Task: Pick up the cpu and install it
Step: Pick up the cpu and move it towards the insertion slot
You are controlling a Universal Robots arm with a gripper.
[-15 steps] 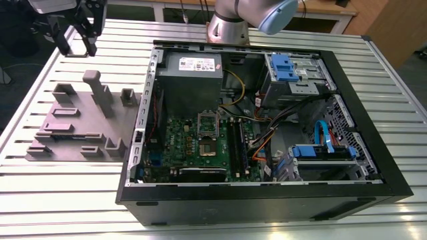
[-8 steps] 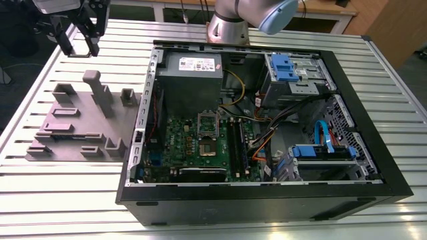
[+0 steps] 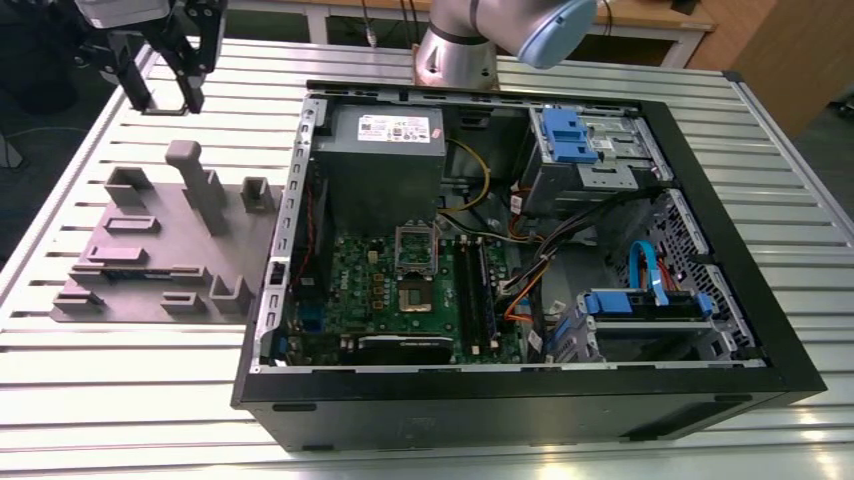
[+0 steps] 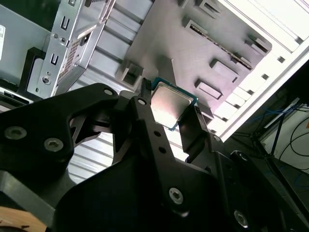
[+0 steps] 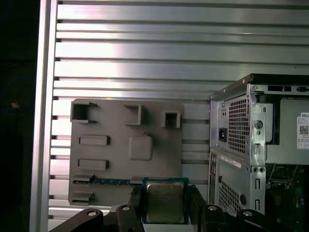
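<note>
A silver slatted aluminium table [image 3: 134, 400] carries a mauve-grey plastic tray with raised blocks [image 3: 160, 250] near its edge at the exterior view's left, and just beside it an open black computer case [image 3: 534, 410].

Slatted aluminium table [image 3: 120, 385], wooden furniture [image 3: 781, 50]

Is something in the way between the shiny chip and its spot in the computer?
Only the open case's side wall stands between the cpu in the gripper and the socket frame; nothing visible covers that frame.
</note>
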